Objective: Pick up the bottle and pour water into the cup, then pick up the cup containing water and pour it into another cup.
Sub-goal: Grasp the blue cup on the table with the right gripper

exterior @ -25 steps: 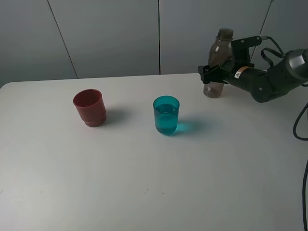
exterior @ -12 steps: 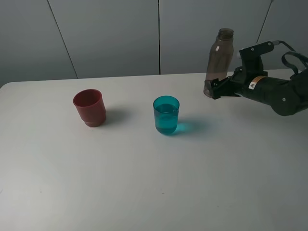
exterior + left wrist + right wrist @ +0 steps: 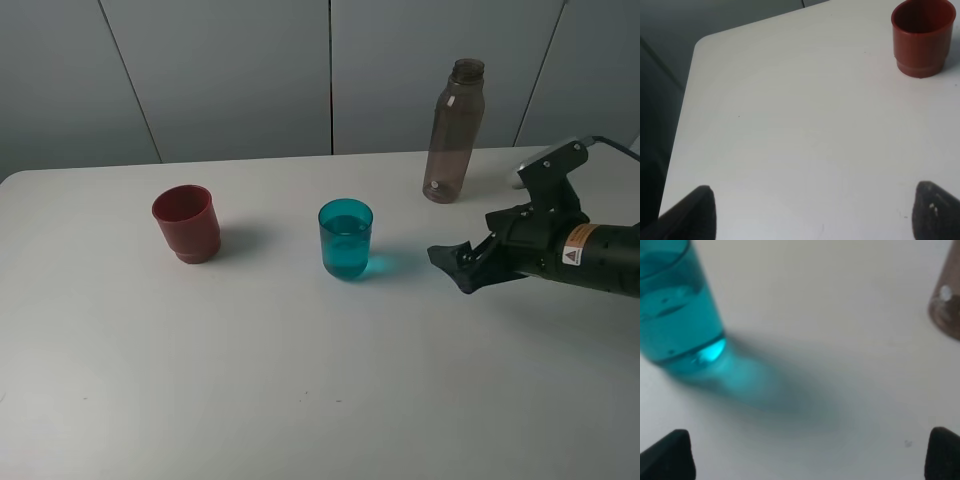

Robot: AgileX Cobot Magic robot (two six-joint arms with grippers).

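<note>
**Exterior high:** the bottle [image 3: 452, 130] now stands alone, upright, far right on the table [image 3: 300, 390]. The right end effector [image 3: 455, 265], released and empty, has dropped toward the teal cup [image 3: 346, 238], which holds water. Pouring looks done; the cup pickup is likely next. The red cup [image 3: 187, 223] sits well apart, to the left. White table, grey wall panels [image 3: 230, 70].

**Left wrist:** the left end effector [image 3: 815, 212] is spread open and empty, red cup ahead.

**Right wrist:** jaws wide, teal cup ahead.

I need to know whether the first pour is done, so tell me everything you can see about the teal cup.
The teal cup is a translucent, straight-sided tumbler that looks like plastic, with an open round rim. It stands upright near the middle of the white table and is partly filled with water. It casts a teal glow on the surface beside it. Only the table touches it; nothing grips it.
</note>
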